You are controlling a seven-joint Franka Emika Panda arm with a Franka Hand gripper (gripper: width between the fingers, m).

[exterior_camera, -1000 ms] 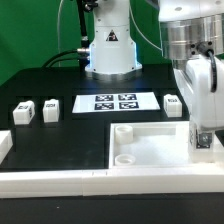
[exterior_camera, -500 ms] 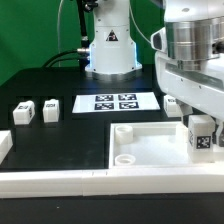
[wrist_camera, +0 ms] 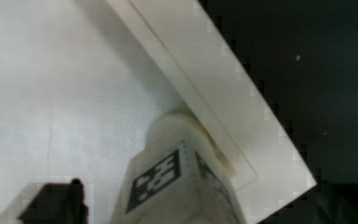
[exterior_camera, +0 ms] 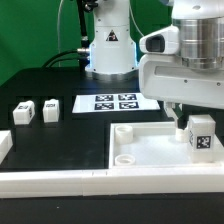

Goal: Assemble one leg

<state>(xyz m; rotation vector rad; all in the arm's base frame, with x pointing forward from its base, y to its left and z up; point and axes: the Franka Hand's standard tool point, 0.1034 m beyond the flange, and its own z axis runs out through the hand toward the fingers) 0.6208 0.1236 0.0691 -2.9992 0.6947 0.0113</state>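
White plastic formed the leg (exterior_camera: 203,135), a small upright block with a black-and-white square tag on the face turned toward the exterior camera. It was seen at the exterior view's right, standing over the corner of the large white tray (exterior_camera: 150,150), its long axis close to vertical. The gripper (exterior_camera: 190,118) was placed directly above and just behind it, so that the leg lay between the fingers rather than to either side. The fingers were parted, not closed on the leg. In the wrist view the leg (wrist_camera: 167,165) was shown beside the tray's raised rim (wrist_camera: 202,90). The next move was judged to depend on this vertical alignment with the corner socket.
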